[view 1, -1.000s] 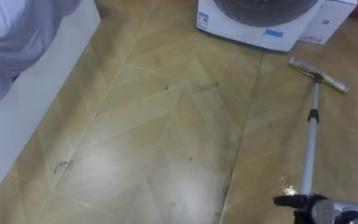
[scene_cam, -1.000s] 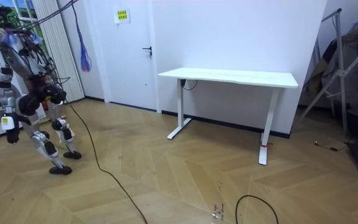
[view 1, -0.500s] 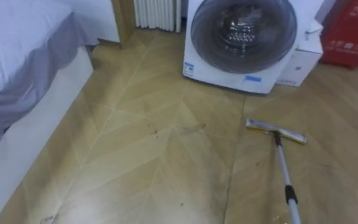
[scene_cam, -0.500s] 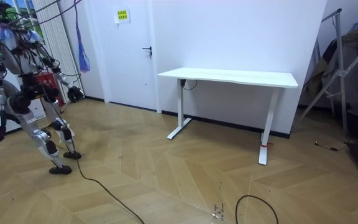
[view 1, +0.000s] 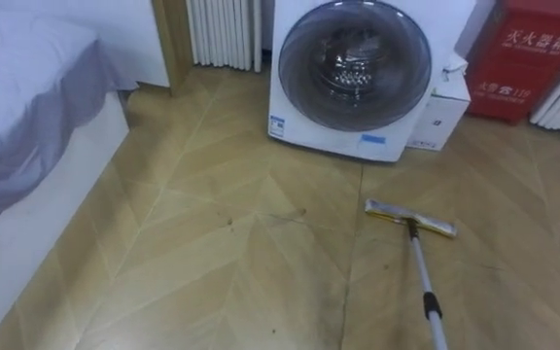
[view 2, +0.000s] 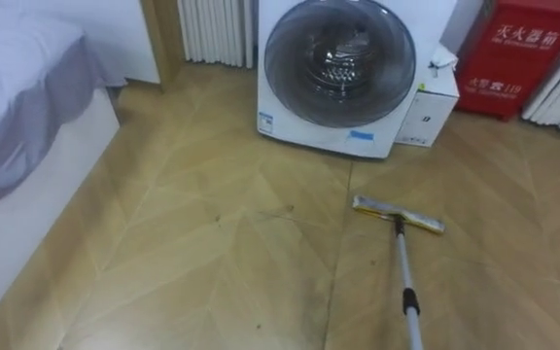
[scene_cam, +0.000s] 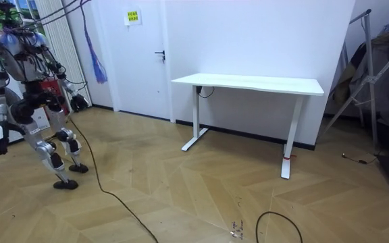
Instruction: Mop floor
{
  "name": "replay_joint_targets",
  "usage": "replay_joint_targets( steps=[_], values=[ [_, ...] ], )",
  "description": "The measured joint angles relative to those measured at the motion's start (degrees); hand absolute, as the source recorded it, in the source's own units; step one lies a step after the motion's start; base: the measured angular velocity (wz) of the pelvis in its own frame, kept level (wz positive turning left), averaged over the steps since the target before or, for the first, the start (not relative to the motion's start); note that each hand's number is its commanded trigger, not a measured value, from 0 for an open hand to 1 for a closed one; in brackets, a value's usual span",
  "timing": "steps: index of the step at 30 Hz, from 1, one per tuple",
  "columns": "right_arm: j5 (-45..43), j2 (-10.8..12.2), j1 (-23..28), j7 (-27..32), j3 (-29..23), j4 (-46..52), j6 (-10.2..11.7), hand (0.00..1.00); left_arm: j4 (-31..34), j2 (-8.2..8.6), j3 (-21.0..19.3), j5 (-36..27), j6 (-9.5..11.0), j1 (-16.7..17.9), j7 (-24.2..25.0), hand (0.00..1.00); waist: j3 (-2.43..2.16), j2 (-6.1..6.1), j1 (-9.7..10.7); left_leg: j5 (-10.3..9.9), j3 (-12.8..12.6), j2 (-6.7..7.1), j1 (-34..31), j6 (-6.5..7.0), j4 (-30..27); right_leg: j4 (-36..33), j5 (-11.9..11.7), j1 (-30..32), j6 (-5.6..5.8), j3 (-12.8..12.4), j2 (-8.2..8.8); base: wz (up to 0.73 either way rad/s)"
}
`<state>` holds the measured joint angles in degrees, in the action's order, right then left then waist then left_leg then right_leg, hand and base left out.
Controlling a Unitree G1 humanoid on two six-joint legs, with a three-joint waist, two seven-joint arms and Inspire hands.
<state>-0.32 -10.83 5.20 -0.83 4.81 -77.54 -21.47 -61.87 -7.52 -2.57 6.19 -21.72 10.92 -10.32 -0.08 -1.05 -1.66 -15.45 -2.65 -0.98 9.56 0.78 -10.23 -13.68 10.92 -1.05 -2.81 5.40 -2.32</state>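
A mop lies on the wooden floor, its flat yellowish head [view 1: 409, 218] just in front of the washing machine. Its metal pole [view 1: 426, 292] runs toward me and leaves the left eye view at the bottom right. The same mop head [view 2: 398, 214] shows in the right eye view. In the room view I stand at the room view's left, knees bent, facing the washing machine. One hand [scene_cam: 1, 144] hangs low in front of me. The other hand [scene_cam: 80, 102] shows behind my hip. The mop pole cannot be made out there.
A white washing machine [view 1: 353, 73] stands ahead, with a small white box [view 1: 440, 112] and a red box [view 1: 533, 58] to its right. A bed [view 1: 17, 146] lines the left side. Dark scuff marks [view 1: 261, 219] lie mid-floor. A white desk [scene_cam: 248, 84] stands farther right in the room view.
The camera has lifted, so the washing machine shows more fully and the mop sits lower in the picture. The hand on the pole a second ago has dropped out of view. I stand more upright.
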Motion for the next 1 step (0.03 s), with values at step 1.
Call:
replay_joint_targets(
  steps=[1],
  values=[
    [0.0, 0.0, -0.2, 0.0, 0.0, 0.1, -0.2, 1.00, 0.0, -0.01, 0.0, 1.0, -0.2, -0.3, 0.5, 0.00, 0.04, 0.20, 0.1, 0.0, 0.0, -0.01, 0.0, 0.00, 0.0, -0.1, 0.0, 0.1, -0.02, 0.0, 0.00, 0.00]
  ],
)
